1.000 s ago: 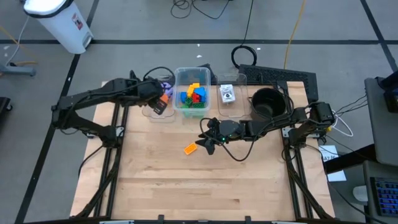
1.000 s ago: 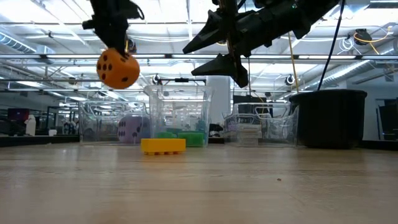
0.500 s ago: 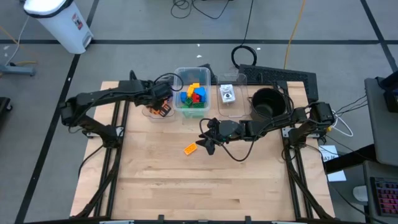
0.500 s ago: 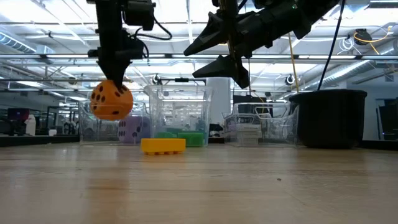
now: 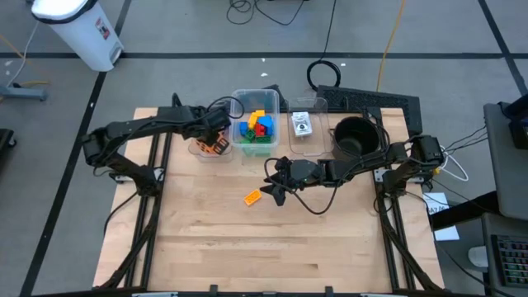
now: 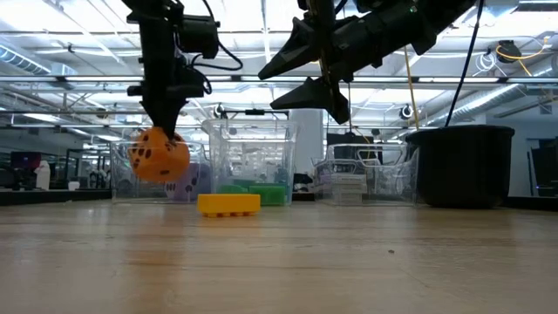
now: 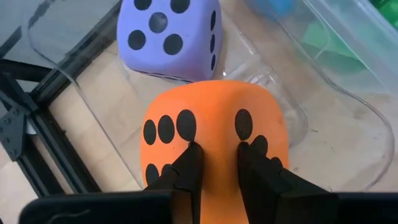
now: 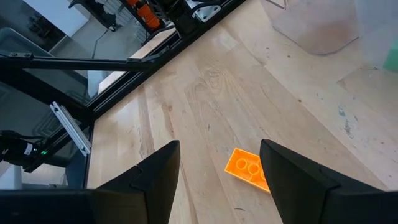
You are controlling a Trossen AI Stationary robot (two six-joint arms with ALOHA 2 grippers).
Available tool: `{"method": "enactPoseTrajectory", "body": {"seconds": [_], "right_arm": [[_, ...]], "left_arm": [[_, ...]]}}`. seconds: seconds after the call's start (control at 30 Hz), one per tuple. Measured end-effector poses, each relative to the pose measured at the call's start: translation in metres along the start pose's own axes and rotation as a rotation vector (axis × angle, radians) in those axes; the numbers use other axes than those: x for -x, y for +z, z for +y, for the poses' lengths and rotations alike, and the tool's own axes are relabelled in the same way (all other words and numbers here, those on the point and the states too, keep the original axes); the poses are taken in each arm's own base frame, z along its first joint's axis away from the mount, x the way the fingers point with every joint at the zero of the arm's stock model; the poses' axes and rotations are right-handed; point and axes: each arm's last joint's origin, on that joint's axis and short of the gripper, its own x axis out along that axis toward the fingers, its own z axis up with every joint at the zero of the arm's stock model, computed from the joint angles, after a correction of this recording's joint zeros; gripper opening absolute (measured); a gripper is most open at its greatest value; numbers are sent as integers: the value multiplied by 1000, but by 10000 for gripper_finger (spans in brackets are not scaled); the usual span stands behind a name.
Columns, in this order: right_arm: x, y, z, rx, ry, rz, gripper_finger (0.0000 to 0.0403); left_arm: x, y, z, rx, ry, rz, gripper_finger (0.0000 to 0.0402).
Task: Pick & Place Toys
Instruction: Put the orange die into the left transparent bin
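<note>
— Where is your left pincer (image 7: 214, 163), and what is in it?

— It hangs over the clear tray (image 5: 200, 148) at the far left of the worktop (image 5: 264, 239), and it is clamped on the orange die (image 7: 214, 140). My fingertips (image 7: 188, 158) press into two neighbouring dotted faces, so the die sits pinched between them. From table height the die (image 6: 159, 154) shows low at the tray, with the pincer (image 6: 161, 126) straight above it. Whether it touches the tray floor I cannot tell.

— Anything else in that tray?

— The purple die (image 7: 169, 37) lies in it, just beyond the orange one. The two are close; I cannot tell if they touch.

— And your right pincer (image 8: 217, 171)?

— It hovers above the middle of the worktop with its two fingers apart and nothing between them. A flat orange-yellow block (image 8: 247, 168) lies on the wood below it.

— Where are the rest of the toys?

— The clear tub (image 5: 255, 122) beside the dice tray holds a heap of blocks (image 5: 258, 125), red, blue, yellow and green. Next along is a smaller clear box with a white printed card (image 5: 302, 124) in it, and then the black round pot (image 5: 355, 136) near my right arm.
</note>
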Motion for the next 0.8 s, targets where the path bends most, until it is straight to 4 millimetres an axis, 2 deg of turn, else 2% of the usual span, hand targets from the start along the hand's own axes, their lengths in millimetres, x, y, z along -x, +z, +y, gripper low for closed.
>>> {"method": "enactPoseTrajectory", "body": {"seconds": [0.5, 0.8], "right_arm": [[0, 0, -1, 1, -6, 6, 215], [0, -1, -1, 1, -7, 8, 215]], "left_arm": [[-25, 8, -5, -19, -4, 71, 85], [-34, 10, -8, -22, 8, 89, 150]]}}
